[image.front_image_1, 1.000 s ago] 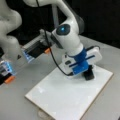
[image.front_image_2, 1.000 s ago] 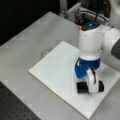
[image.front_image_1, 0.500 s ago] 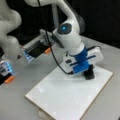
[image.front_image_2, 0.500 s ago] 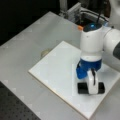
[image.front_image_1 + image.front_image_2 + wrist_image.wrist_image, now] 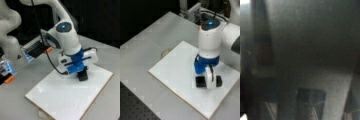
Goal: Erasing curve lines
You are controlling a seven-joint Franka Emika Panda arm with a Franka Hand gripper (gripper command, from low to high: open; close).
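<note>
Hand [image 5: 82,72] grips black eraser [image 5: 203,81], pressed flat on whiteboard [image 5: 62,97] near its far edge in a front view. Curve lines not visible, prob. under eraser. Best w/ even pressure, pad flat, short overlapping strokes.

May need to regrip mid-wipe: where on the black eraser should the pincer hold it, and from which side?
Grip the black eraser across its middle, on the long sides, coming straight down. It lies flat on the white board, low and oblong, so only its top is open. The pincer straddles that middle in a front view.
</note>
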